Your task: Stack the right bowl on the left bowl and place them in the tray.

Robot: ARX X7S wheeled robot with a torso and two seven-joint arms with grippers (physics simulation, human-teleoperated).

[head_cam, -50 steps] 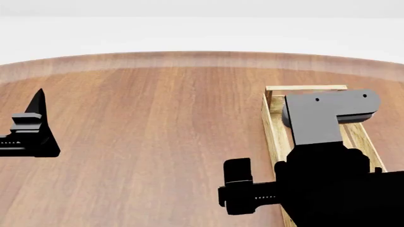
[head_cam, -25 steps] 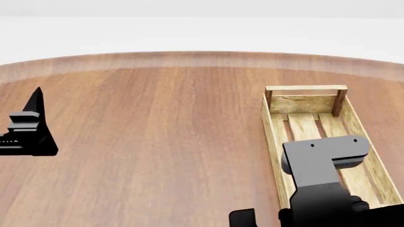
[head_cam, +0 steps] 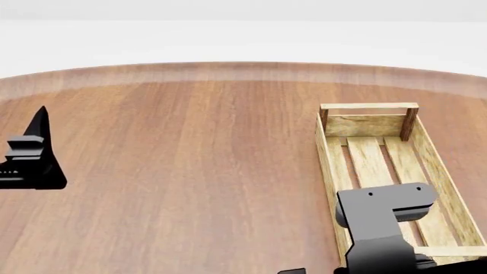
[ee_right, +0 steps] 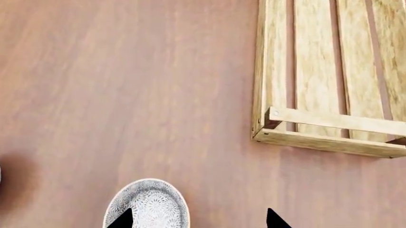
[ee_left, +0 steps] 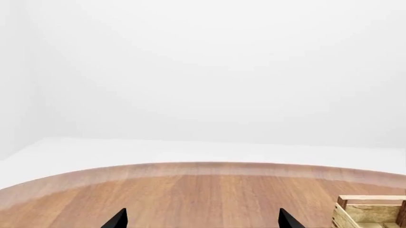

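The tray [head_cam: 378, 171], a light-wood slatted crate with low plank sides, sat on the brown wooden counter [head_cam: 190, 165] and served as the fixed mark for everything else. Its slats lay bare where they showed. In the head view the right arm's grey and black body [head_cam: 380, 225] covered the tray's near end.

From the right wrist view, one bowl [ee_right: 147, 205], pale with a fine grey pattern, stood on the counter, well apart from the tray's near corner post and off to the side of that end. The right gripper [ee_right: 198, 218] hung over it, only two dark tips of its fingers [ee_right: 121, 219] in sight; one tip overlapped the bowl's rim while the other was clear of it, so the fingers were spread wide and grasped nothing.

The left gripper [ee_left: 201, 219] was held far from the tray, across the counter. In its own wrist view the two finger tips stood wide apart with nothing between them, released.
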